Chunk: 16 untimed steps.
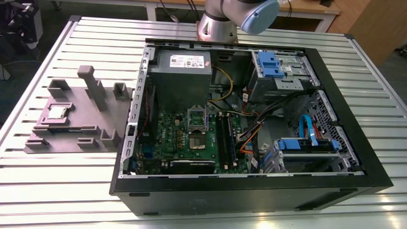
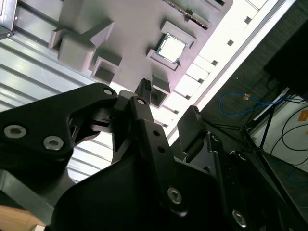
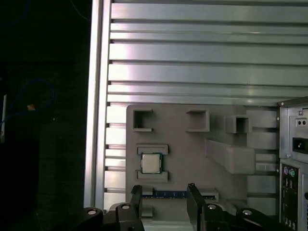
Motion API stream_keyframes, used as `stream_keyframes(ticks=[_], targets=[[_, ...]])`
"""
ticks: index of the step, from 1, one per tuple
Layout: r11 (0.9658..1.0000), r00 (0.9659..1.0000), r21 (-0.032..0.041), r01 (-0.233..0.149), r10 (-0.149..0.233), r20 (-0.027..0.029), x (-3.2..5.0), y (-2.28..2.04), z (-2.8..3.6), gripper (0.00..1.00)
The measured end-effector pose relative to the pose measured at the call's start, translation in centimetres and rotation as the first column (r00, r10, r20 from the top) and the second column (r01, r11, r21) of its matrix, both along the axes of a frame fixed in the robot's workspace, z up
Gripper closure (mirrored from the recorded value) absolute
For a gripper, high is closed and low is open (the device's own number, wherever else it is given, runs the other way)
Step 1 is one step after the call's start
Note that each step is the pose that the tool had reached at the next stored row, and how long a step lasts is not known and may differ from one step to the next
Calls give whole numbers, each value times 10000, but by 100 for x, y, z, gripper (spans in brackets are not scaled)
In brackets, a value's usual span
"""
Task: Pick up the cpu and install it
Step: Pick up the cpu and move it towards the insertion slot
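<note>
One cpu (image 3: pixel 150 163), flat square, silvery top, in moulded grey tray (image 3: pixel 183 154); I see two black fingers (image 3: pixel 136 197) apart, empty.

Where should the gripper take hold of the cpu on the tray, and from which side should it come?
Probably from straight above, on two opposite edges. The cpu lies flat in a shallow seat of the grey tray, with low blocks against two of its edges; the other two edges look free.
</note>
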<state>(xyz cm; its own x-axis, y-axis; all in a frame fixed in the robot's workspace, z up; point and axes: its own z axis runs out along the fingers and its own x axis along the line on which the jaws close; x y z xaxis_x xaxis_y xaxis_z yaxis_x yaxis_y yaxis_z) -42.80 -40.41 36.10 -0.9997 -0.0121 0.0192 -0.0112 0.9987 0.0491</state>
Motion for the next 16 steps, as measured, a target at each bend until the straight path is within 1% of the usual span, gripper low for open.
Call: stream_keyframes(ticks=[2, 4, 16], targets=[[10000, 10000, 2, 0, 0, 2, -29, 0, -39, 50], [10000, 10000, 2, -1, 1, 2, -38, 0, -65, 50], [10000, 10000, 1, -1, 1, 0, -39, 0, -75, 50]])
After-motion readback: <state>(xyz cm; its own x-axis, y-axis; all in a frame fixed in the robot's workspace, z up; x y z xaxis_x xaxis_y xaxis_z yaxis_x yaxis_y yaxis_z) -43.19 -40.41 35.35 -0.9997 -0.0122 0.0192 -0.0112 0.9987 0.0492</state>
